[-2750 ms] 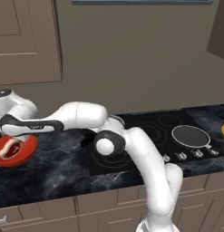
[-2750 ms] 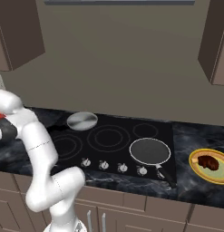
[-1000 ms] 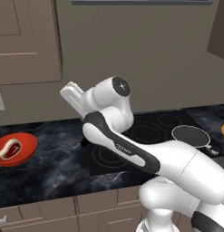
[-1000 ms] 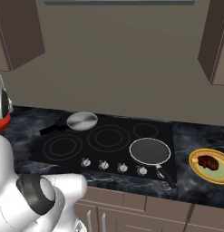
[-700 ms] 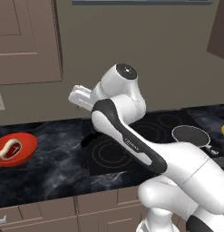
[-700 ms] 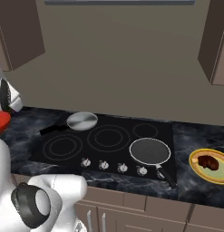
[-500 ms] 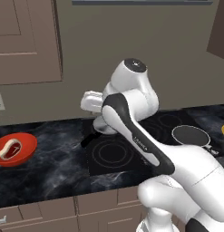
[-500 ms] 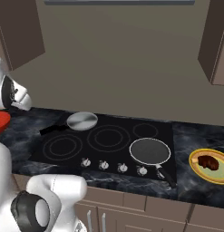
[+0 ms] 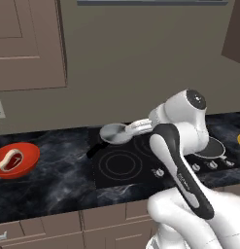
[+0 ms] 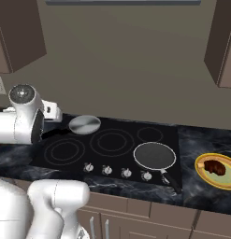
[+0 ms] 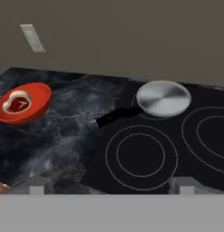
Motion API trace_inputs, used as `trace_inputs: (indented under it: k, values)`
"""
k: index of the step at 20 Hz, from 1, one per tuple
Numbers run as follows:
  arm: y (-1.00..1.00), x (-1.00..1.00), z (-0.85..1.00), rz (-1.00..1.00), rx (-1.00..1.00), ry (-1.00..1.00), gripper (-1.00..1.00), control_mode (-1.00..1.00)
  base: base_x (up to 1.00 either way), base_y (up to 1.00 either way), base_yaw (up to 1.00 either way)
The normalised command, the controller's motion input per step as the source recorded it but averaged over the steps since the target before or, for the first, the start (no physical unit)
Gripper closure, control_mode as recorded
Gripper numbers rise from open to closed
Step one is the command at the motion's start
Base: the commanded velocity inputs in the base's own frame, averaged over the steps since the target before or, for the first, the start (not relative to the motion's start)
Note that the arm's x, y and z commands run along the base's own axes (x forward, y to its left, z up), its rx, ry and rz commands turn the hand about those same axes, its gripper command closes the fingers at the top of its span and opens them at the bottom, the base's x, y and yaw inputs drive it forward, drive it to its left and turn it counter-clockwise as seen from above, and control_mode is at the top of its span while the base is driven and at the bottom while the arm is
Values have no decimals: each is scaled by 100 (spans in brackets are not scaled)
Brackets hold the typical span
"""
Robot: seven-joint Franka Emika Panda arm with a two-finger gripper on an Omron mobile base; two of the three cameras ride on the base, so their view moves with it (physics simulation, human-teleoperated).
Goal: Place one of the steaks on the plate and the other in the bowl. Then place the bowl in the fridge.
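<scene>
Our two-finger gripper [image 11: 109, 189] hangs over the near edge of the black stovetop [image 11: 177, 145] with its jaws spread wide and nothing between them. One raw red steak [image 9: 9, 160] lies in the glossy red-orange bowl [image 9: 29, 154] on the dark marbled counter [image 9: 58, 185] at far left, the other [image 10: 215, 167] on the yellow plate [image 10: 201, 163] at far right. We judge both placings done; carrying the bowl to the fridge is left.

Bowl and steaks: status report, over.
Gripper open, empty, raised over the stovetop. One steak in the bowl on the counter, other steak on the plate. Nothing blocking the bowl.
</scene>
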Motion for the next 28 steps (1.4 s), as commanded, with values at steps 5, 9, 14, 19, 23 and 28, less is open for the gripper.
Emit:
trace_inputs:
  k: [5, 9, 14, 19, 23, 28]
  values:
    - [-77, -18, -4, 26, 7, -46, -100, -100, 0, 0, 0]
    - [-23, 0, -16, -5, -5, -14, -100, -100, 0, 0, 0]
    - [-9, 1, -13, -19, -6, 0, -100, -100, 0, 0, 0]
    - [4, 23, -21, -24, -8, 0, -100, -100, 0, 0, 0]
    - [1, 20, -11, -8, -1, 0, -100, -100, 0, 0, 0]
    - [0, 3, -1, 0, 0, 0, -100, -100, 0, 0, 0]
